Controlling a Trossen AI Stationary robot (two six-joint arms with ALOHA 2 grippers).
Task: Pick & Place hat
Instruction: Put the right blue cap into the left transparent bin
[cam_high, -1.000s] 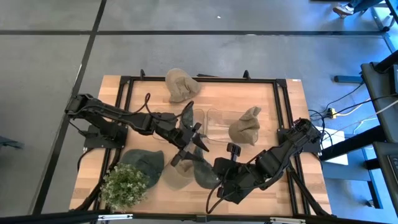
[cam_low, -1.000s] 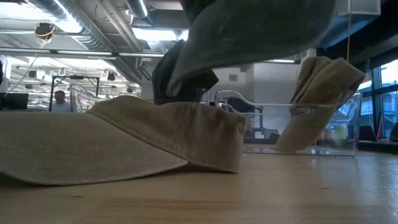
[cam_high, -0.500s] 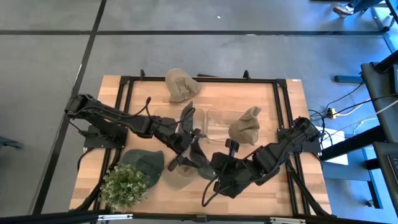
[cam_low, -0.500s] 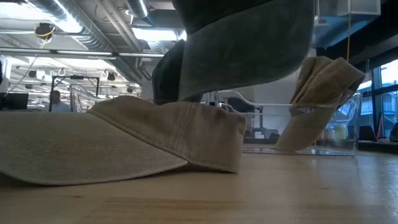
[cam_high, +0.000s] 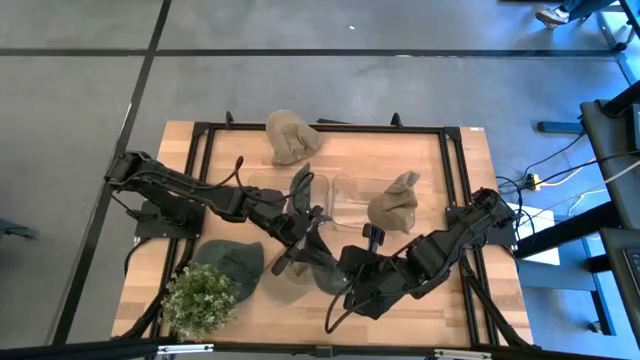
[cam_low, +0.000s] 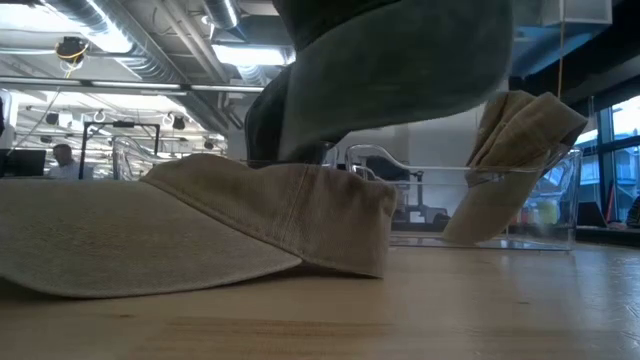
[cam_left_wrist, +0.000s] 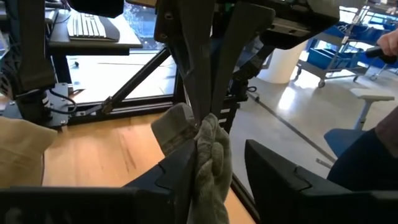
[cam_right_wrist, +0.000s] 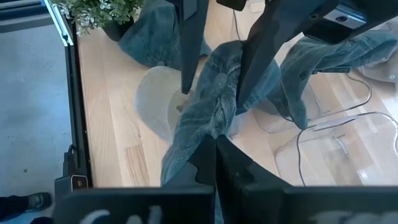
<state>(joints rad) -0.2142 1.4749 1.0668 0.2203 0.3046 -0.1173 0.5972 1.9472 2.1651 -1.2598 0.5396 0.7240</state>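
Since a second ago the grey-green hat (cam_high: 322, 262) has stayed up off the bench (cam_high: 450, 190), pinched between the left hand (cam_high: 312, 222) and right hand (cam_high: 352, 270), around 6 o'clock of centre. Placement looks next.

I see the left gripper (cam_high: 303, 238) and right gripper (cam_high: 345, 272) meeting at the table's (cam_high: 450, 310) front centre, both on one hat (cam_high: 325, 268) above a second hat (cam_high: 282, 285). A plant (cam_high: 200, 297) stands front left, a third hat (cam_high: 229, 259) beside it. Two clear bins (cam_high: 352, 200) sit mid-table; the right one holds a fourth hat (cam_high: 394, 203). A fifth hat (cam_high: 289, 135) lies at the rear.
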